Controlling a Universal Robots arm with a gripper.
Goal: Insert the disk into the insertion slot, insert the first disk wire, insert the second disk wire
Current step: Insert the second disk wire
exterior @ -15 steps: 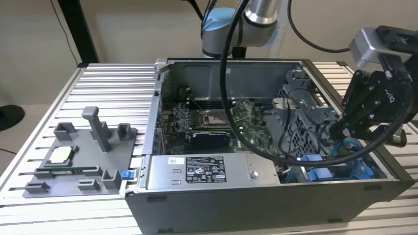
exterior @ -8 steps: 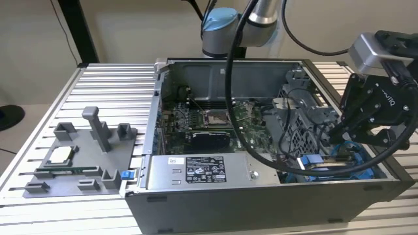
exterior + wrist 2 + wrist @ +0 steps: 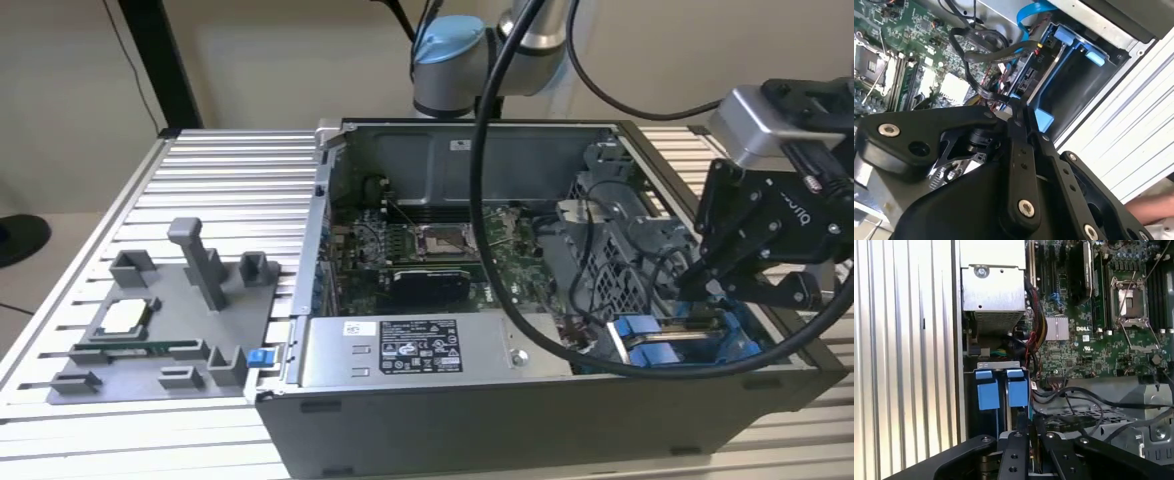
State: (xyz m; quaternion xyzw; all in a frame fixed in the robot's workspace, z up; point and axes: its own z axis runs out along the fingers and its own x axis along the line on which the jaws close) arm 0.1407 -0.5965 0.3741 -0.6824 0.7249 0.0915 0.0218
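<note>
My gripper (image 3: 694,290) hangs over the open computer case's corner at the exterior view's right. Its black fingers (image 3: 1016,102) are pressed together on the connector end of a black flat disk wire (image 3: 985,86), which loops back toward the motherboard. The tips (image 3: 1028,429) stand just above the insertion slot (image 3: 988,390), a grey bay with blue rails and tabs (image 3: 654,345). The disk (image 3: 1029,75) sits edge-on inside this blue frame (image 3: 1074,75), its connector end facing my fingers.
A grey labelled power-supply box (image 3: 400,350) lies along the case front, next to the slot (image 3: 994,295). The motherboard (image 3: 441,250) fills the case floor. A perforated cage (image 3: 614,260) and loose cables crowd the bay. A grey fixture (image 3: 147,330) stands on the ribbed table. A hand (image 3: 1149,210) shows nearby.
</note>
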